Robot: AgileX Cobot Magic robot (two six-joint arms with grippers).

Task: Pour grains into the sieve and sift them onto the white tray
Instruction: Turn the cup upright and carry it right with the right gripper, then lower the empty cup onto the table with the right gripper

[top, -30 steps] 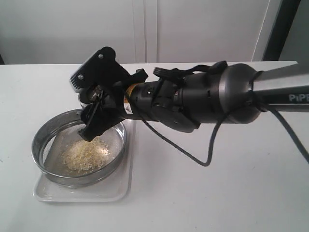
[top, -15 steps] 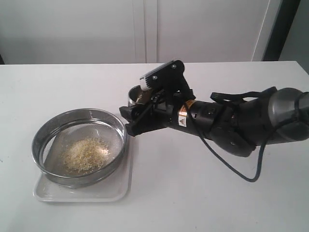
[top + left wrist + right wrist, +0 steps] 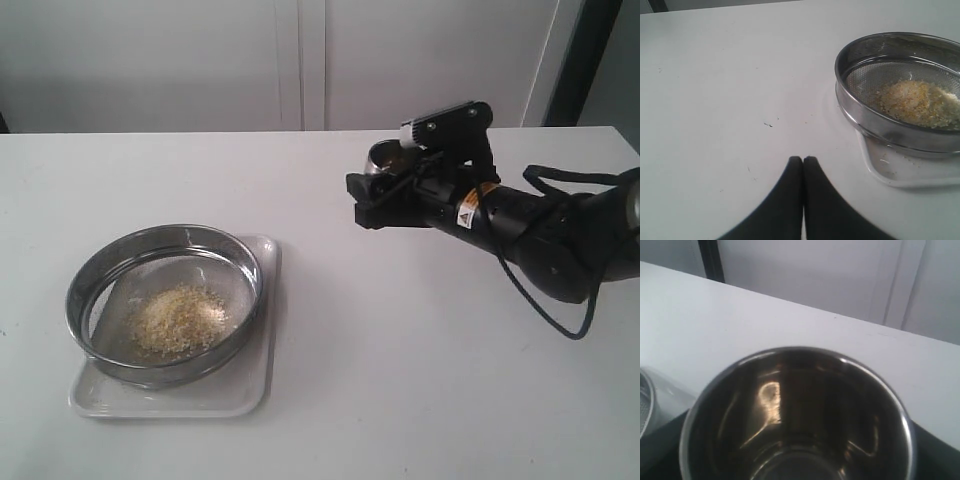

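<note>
The sieve point(image 3: 168, 374) stands on the white tray point(image 3: 243, 396) at the left of the table. A heap of yellow and pale grains point(image 3: 178, 318) lies on its mesh. My right gripper point(image 3: 374, 192) hangs over the table's right half, well clear of the sieve, shut on a small steel cup point(image 3: 384, 156). The cup point(image 3: 790, 430) is upright and its inside looks dark and empty. My left gripper point(image 3: 803, 159) is shut on nothing, low over bare table beside the sieve point(image 3: 890, 135), the grains point(image 3: 917, 100) and the tray point(image 3: 900, 172); it is out of the exterior view.
The white table point(image 3: 400, 380) ends at a pale wall point(image 3: 300, 60) behind. A black cable point(image 3: 548, 312) loops down from the right arm. A dark upright frame point(image 3: 575, 60) stands at the back right.
The right arm has drawn back from over the sieve to the right with the cup, and the cup has swung from tipped to upright. The heap of grains is unchanged.
</note>
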